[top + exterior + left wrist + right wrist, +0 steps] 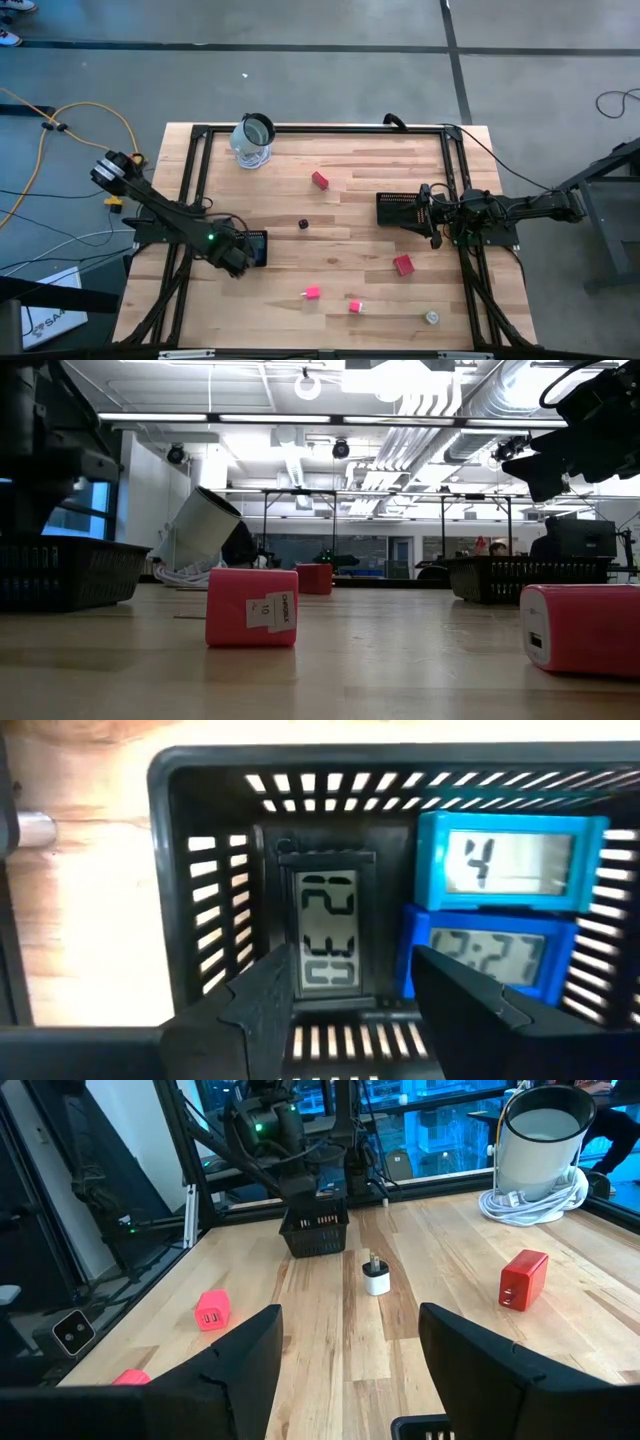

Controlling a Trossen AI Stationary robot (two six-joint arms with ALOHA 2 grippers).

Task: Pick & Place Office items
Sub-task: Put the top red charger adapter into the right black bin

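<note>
My left gripper [237,258] [355,1010] hangs open over the left black mesh tray [257,247]. In that tray lie a black-framed display [330,928], seen between my fingers, and two blue displays [498,860] side by side with it. My right gripper [432,216] [350,1370] is open above the right mesh tray [398,208]. On the wood lie two red blocks [320,180] [403,264], two pink blocks [313,293] [355,306], a small dark cube [303,224] and a whitish round piece [432,317].
A white container [253,140] stands near the table's far edge on a coil of white cord. A black frame [300,129] runs round the tabletop. In the low view a pink block [252,607] stands close to the camera, with another [580,628] on the right.
</note>
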